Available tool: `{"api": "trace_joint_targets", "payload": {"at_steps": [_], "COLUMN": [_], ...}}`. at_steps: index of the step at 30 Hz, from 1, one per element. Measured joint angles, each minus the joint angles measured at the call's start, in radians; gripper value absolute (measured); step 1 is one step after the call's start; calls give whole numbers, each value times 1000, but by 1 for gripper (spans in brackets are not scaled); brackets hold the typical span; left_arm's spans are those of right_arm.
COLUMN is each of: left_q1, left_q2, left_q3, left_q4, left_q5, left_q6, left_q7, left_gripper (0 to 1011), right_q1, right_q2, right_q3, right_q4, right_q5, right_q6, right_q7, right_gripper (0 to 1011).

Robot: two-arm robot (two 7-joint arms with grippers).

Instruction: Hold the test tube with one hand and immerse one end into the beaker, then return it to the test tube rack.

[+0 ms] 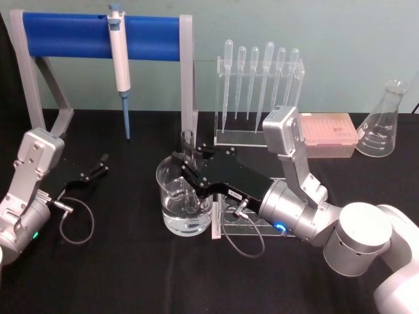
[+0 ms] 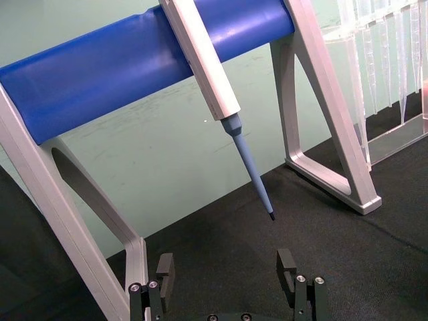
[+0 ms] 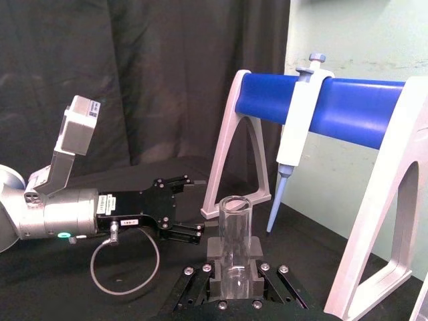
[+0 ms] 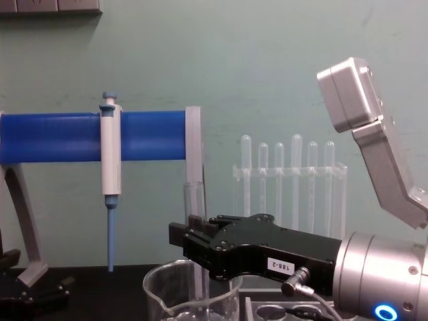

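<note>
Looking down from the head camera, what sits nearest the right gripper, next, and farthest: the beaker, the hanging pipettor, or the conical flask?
1. Beaker, right beneath the right gripper, which grips the test tube upright.
2. Pipettor, hanging from the blue stand, behind and toward the robot's left.
3. Conical flask, far back on the robot's right.

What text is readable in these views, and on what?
"188-2": white label on the right gripper, chest view.
Small label on the left gripper: too small to read.
Graduation marks on the conical flask: too small to read.
</note>
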Motion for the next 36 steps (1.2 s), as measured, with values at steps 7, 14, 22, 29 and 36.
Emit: {"api": "trace_joint_targets", "payload": {"at_steps": [7,14,22,29,36], "left_q1": [0,0,0,0,0], "left_q2": [0,0,0,0,0], "left_q3": [0,0,0,0,0], "left_q4": [0,0,0,0,0], "left_q5": [0,0,0,0,0], "left_q6": [0,0,0,0,0], "left_q7": [0,0,0,0,0], "left_gripper": [1000,1000,1000,1000,1000], "right_q1": [0,0,0,0,0], "right_q2": [0,0,0,0,0], "right_q3": [0,0,0,0,0], "right_q4": [0,0,0,0,0], "right_q5": [0,0,0,0,0], "right_q6": [0,0,0,0,0], "right_q7": [0,0,0,0,0], "right_gripper": [225,225,225,225,225]}}
